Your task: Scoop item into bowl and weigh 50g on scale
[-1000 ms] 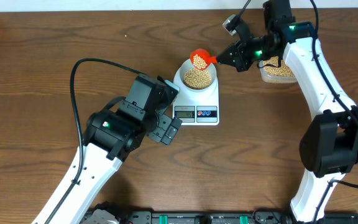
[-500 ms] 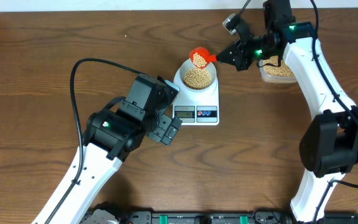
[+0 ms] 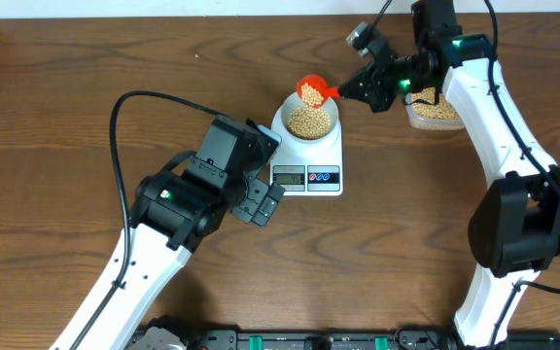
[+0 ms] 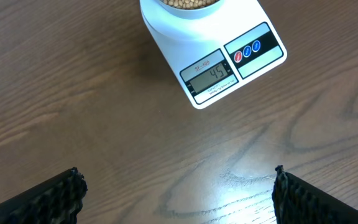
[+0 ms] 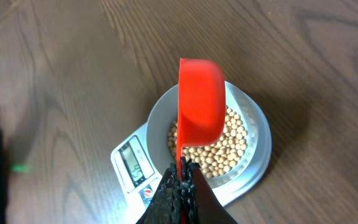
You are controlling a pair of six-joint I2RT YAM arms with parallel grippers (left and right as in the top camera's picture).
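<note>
While the bowl sits on the far part of the scale, it holds a heap of beans that covers its bottom and reaches most of the way up its wall. The display on the scale's near edge reads 45, with a red and two blue buttons just to its right. A red scoop hangs over the far rim of the bowl, clear of it, with a small load of beans showing in its cup from overhead. At the far right a clear tub also holds beans and is partly hidden under the right arm.

The scoop's long axis runs left to right: cup to the left over the bowl, handle to the right. Its mouth shows to the overhead camera, while the right wrist view sees only its red outer wall. The right gripper is closed tight on the end of the handle.

The scale lies with its long axis near to far, the display end nearest. The left gripper hangs over bare table at the near left of the scale, jaws spread wide and holding nothing.
</note>
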